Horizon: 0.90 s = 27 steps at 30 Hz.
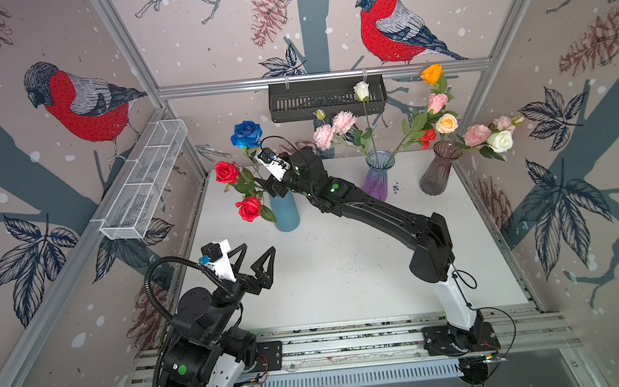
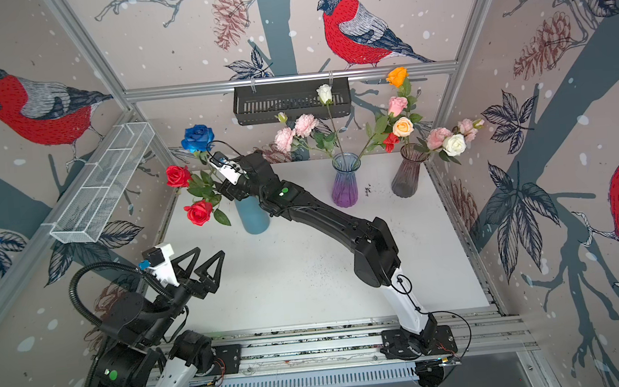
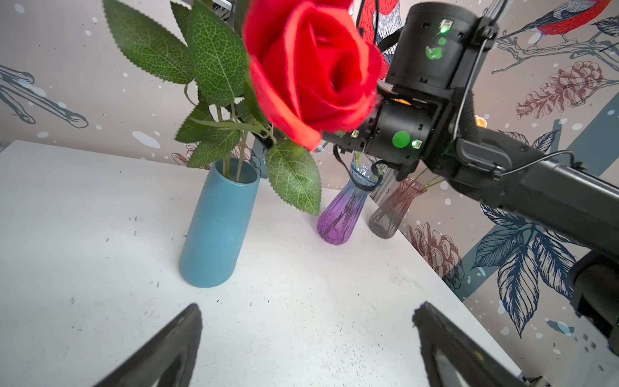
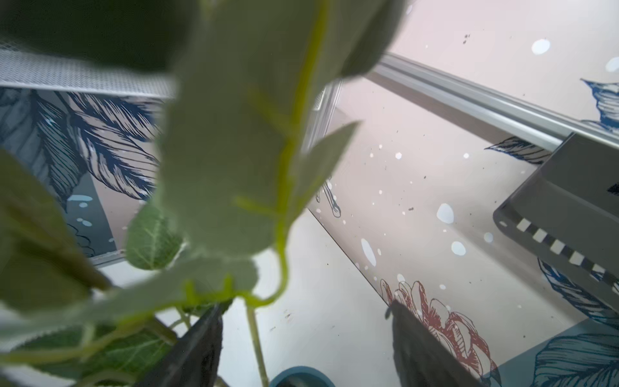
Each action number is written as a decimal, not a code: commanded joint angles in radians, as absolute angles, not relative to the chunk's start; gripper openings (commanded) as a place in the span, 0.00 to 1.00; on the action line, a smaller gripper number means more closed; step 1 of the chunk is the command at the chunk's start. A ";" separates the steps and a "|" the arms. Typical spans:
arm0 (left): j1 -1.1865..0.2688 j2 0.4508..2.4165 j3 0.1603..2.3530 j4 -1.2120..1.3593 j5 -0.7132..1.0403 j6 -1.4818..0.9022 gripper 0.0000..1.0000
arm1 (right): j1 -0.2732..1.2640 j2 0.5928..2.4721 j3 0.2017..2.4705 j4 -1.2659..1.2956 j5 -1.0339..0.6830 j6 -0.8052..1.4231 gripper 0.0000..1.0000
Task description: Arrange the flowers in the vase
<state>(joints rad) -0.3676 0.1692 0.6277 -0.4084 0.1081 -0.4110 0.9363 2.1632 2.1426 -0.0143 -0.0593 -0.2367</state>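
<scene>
In both top views the right arm (image 1: 377, 211) is seen reaching across to the blue vase (image 1: 285, 213), in which the blue rose (image 1: 246, 134) and two red roses (image 1: 227, 171) stand. The left gripper (image 1: 256, 261) is held spread wide and empty above the table (image 1: 344, 275), well apart from the flowers. The step in hand is judged to be the release of a stem into this vase. In the left wrist view, stems (image 3: 231, 160) are seen entering the vase mouth. In the right wrist view the right gripper (image 4: 304, 318) is shown with jaws parted; a thin green stem (image 4: 258, 341) stands between them, just beside one finger (image 4: 201, 345), unclamped, above the vase rim. A straight backward withdrawal is called for next, so that the leaves (image 4: 227, 150) are not snagged
</scene>
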 commanded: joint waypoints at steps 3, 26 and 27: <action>-0.364 0.167 0.630 -0.393 0.117 -0.397 0.99 | 0.925 2.121 2.167 -0.004 -0.213 -0.226 0.83; -0.364 0.206 0.634 -0.405 0.103 -0.402 0.99 | 0.813 1.877 2.080 -0.211 -0.082 0.019 0.94; -0.364 0.214 0.636 -0.406 0.103 -0.402 0.99 | 0.810 1.821 2.002 -0.187 -0.062 0.009 0.95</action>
